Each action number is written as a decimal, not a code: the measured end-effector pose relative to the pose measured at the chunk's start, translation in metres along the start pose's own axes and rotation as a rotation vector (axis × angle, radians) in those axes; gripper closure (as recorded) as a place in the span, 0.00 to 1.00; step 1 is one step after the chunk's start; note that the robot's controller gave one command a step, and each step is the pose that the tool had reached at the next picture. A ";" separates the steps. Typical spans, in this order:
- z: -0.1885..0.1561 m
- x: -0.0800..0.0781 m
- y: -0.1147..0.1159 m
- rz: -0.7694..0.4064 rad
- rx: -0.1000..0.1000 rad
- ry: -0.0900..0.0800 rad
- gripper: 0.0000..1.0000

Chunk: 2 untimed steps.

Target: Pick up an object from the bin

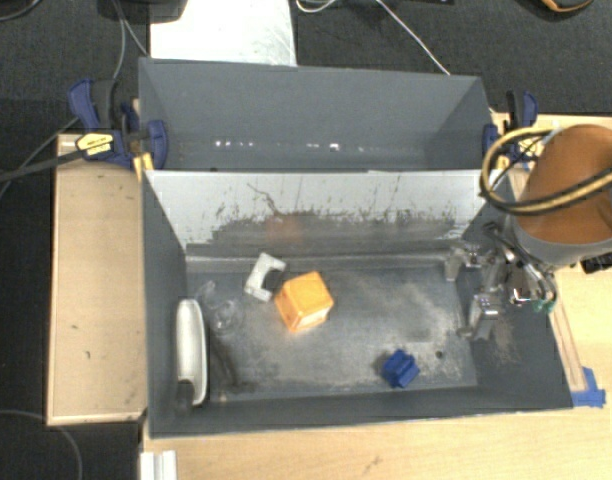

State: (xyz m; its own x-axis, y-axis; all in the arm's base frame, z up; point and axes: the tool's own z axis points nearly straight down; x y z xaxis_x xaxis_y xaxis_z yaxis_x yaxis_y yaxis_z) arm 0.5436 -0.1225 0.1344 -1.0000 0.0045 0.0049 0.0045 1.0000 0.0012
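Camera view: the arm comes in from the right, with its orange wrist cover [571, 193] and looped cables [503, 168] above the bin's right rim. The hand [474, 300] is down at the right end of the bin [306, 208], close to the right wall and low over the floor. From this angle I can't tell how far open the hand is, or whether it has hold of anything.

Nearest thing is a small blue lump [399, 369] on the floor near the front wall, to the front-left of the hand and apart from it.

An orange block [304, 302], roughly cube-shaped and turned corner-on, lies left of centre on the floor, well apart from the hand. A small white angled piece [263, 276] sits just beside the block at its rear-left; can't tell if they touch.

A long white rounded thing [190, 351] lies along the left wall, running front to back. Next to it is a dark slim item [223, 368], too dim to identify. The floor between the orange block and the hand is bare scuffed metal.
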 end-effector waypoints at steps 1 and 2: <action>-0.004 -0.002 0.000 -0.004 0.002 -0.008 0.00; -0.091 -0.005 0.006 0.003 0.000 -0.003 0.00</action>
State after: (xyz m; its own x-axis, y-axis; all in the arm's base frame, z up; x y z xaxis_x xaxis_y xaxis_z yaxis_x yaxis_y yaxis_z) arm 0.5488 -0.1170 0.2258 -1.0000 0.0077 0.0018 0.0077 1.0000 0.0013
